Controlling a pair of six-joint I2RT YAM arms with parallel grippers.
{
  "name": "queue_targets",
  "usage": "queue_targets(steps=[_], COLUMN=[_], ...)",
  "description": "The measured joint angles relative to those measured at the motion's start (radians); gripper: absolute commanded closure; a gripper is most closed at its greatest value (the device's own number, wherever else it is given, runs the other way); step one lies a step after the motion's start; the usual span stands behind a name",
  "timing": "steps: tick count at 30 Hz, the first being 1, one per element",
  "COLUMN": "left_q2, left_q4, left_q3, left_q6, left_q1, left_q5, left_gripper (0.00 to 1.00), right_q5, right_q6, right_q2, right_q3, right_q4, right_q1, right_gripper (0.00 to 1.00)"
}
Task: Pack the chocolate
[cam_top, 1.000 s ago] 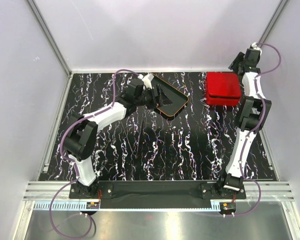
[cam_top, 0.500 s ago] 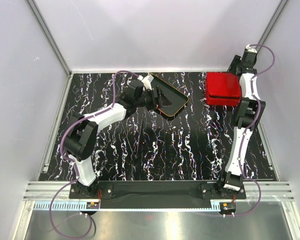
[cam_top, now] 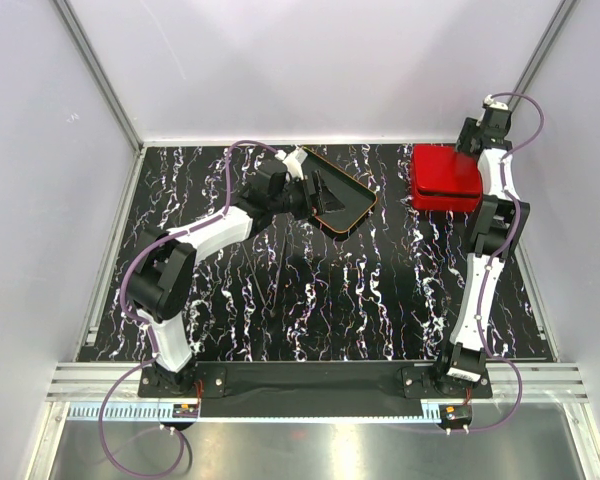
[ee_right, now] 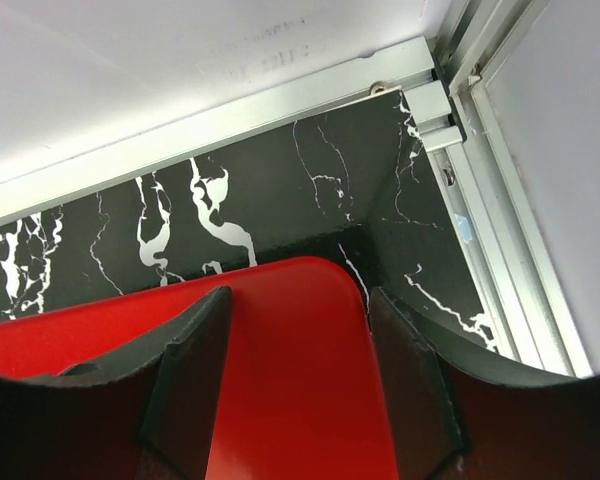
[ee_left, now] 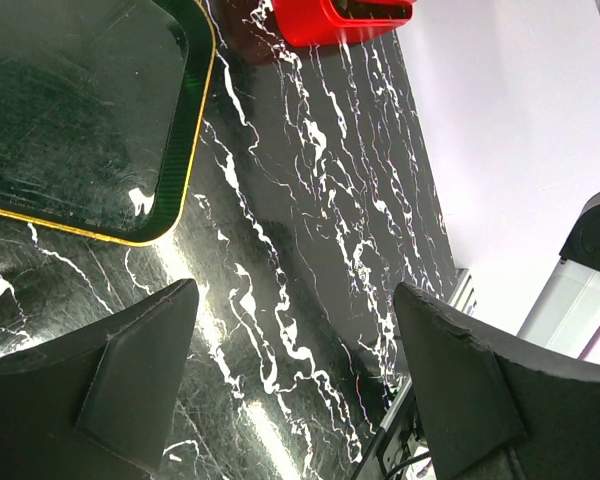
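Red box probably hides the chocolate, none visible | box directly below right gripper, far corner between its spread fingers | right arm nearer | left gripper spread, black tray just ahead

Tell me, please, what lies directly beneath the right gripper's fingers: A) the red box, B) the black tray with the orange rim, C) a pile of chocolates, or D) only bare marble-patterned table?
A: in the right wrist view, the right gripper has its open fingers framing the red box, near the far right corner of the table.
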Motion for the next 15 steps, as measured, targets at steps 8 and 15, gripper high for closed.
queue_targets(steps=[8, 15], left_q2=[0.0, 0.0], left_q4=[0.013, 0.014], left_q3=[0.0, 0.0], left_q6=[0.0, -0.001], left_q1=[0.0, 0.0], left_q5=[0.0, 0.0], left_gripper=[0.15, 0.15], right_q5=[-0.046, -0.082], right_q6=[-0.073, -0.109], right_q2=[-0.01, -0.046], right_q3=[-0.039, -0.111], right_q4=[0.055, 0.099], right_q1=[0.0, -0.004], right_gripper=[0.38, 0.4])
